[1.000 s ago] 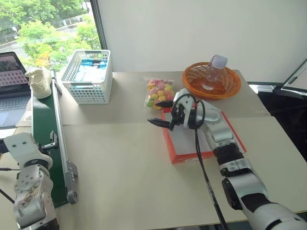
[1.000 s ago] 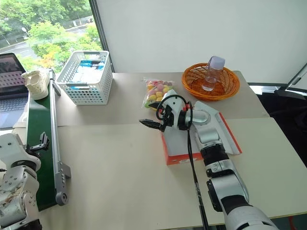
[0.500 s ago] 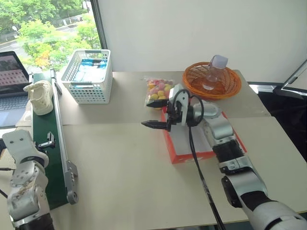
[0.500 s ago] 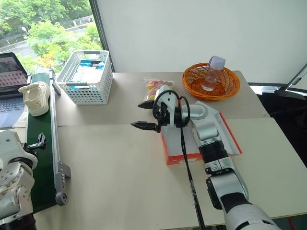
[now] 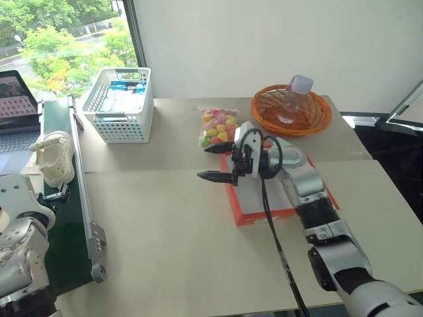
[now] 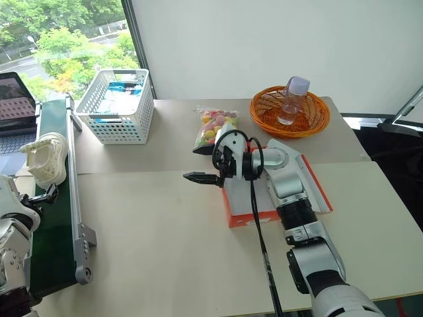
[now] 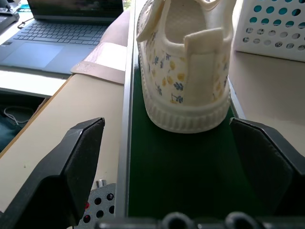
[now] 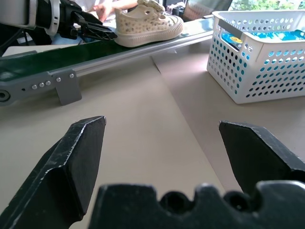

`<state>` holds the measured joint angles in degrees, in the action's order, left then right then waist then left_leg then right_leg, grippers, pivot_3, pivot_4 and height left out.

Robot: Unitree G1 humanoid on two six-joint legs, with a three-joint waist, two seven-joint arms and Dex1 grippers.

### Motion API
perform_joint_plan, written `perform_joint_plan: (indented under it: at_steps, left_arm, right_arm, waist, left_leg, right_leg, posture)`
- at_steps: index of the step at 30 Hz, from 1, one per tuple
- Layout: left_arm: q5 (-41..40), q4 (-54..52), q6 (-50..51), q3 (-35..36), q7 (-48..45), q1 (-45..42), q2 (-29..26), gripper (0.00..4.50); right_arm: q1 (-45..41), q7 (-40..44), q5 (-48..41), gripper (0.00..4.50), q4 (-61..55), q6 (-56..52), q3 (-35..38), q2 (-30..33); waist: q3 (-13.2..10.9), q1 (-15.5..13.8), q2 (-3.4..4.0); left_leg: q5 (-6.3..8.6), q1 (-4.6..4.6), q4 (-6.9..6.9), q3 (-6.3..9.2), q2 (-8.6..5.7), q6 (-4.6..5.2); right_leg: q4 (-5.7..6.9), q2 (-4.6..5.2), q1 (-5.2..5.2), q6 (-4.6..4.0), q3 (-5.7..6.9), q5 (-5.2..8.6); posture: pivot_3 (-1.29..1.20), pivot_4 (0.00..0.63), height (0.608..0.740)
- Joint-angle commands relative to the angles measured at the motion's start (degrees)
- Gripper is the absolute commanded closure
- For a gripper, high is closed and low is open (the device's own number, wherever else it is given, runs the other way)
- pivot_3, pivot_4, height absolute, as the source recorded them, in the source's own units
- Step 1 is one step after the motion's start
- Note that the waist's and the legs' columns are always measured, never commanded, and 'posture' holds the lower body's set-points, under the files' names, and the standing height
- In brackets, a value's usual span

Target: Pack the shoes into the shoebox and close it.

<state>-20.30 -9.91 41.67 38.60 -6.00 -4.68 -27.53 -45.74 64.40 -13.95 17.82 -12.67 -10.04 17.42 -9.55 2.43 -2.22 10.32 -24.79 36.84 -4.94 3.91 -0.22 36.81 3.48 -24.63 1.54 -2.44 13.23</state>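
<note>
One cream-white shoe (image 5: 53, 158) with a small flower print stands on the green conveyor belt (image 5: 66, 231) at the table's left edge. Its heel faces my left gripper (image 7: 167, 125), which is open just short of it, with a finger on each side and nothing held. The red-orange shoebox (image 5: 262, 216) lies open in the middle of the table, its white inside up, partly covered by my right arm. My right gripper (image 5: 203, 162) hangs open over the table just left of the box, pointing toward the belt.
A white lattice basket (image 5: 121, 104) stands at the back left. A bag of coloured sweets (image 5: 219, 127) lies behind the box. An orange wicker basket (image 5: 291, 109) with a clear bottle is at the back right. A laptop (image 5: 16, 105) sits left of the belt.
The shoe has travelled along the belt toward me, from beside the white basket to just ahead of my left gripper. My left arm has shifted outward to the left.
</note>
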Motion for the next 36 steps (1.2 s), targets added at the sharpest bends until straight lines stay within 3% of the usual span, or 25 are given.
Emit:
perform_joint_plan:
  at_steps: [1,14,15,19,24,31,36]
  left_arm:
    - [-1.4,0.6,0.6,-0.8,-1.6,0.2,0.1,0.00]
    - [-3.4,0.6,0.7,-2.5,-2.5,0.1,1.8,0.00]
    - [-3.7,0.5,0.6,-2.4,-2.3,0.0,2.1,0.53]
    - [-3.0,-0.6,0.6,-3.3,-1.4,-0.9,2.4,1.51]
    - [-0.9,-3.1,-2.1,-4.7,0.3,-3.9,1.2,1.72]
    - [-3.1,-10.2,-3.1,-15.0,-4.6,-13.6,0.9,1.72]
    - [-3.5,-11.9,-2.1,-22.2,-5.7,-18.9,3.3,1.72]
  right_arm:
    - [-0.5,-0.8,-0.1,0.03,-1.6,1.1,0.9,0.4]
    - [-1.4,-1.9,0.5,0.03,-1.2,1.2,0.8,0.6]
    - [-1.4,-2.0,0.6,0.00,-1.2,1.2,0.8,0.6]
    - [-1.4,-2.4,1.3,0.00,-1.2,1.4,0.6,0.8]
    - [-1.5,-2.9,1.4,0.00,-1.6,0.7,0.8,0.9]
    - [-3.5,-8.7,-6.9,0.00,-2.9,-15.9,8.2,0.4]
    - [-5.8,-20.2,-14.0,0.00,-4.0,-27.1,17.1,-2.7]
  waist:
    - [0.0,0.0,0.00]
    - [0.0,-0.9,0.00]
    - [0.0,-1.1,0.00]
    - [0.0,-1.8,0.00]
    - [0.0,-2.2,0.00]
    - [0.0,-2.2,-0.21]
    - [0.0,-1.7,-0.21]
  left_leg:
    - [0.00,0.00,0.00,0.00,0.00,-0.01]
    - [-0.01,0.02,0.00,0.00,0.00,-0.06]
    - [-0.01,0.02,0.00,0.00,0.00,-0.06]
    - [-0.02,0.03,0.00,0.00,0.00,-0.08]
    - [-0.03,0.02,0.00,0.01,0.01,-0.11]
    - [-0.24,-0.62,0.02,0.01,-0.01,0.00]
    - [-0.36,-0.74,-0.05,0.05,0.00,0.27]
  right_leg:
    - [0.01,0.00,0.00,0.00,0.00,0.00]
    - [0.10,0.04,-0.01,-0.05,0.04,0.01]
    - [0.10,0.04,-0.01,-0.05,0.04,0.01]
    - [0.11,0.05,0.00,-0.06,0.06,0.01]
    - [0.13,0.06,0.01,-0.14,0.11,0.01]
    - [0.06,0.04,-0.47,-0.01,0.10,-0.10]
    - [0.03,-0.01,-0.55,0.00,0.11,-0.11]
  posture:
    - [0.00,0.150,0.740]
    - [0.00,0.150,0.740]
    - [0.00,0.150,0.740]
    - [0.00,0.150,0.740]
    - [0.00,0.150,0.740]
    - [0.00,0.150,0.740]
    - [0.00,0.150,0.740]
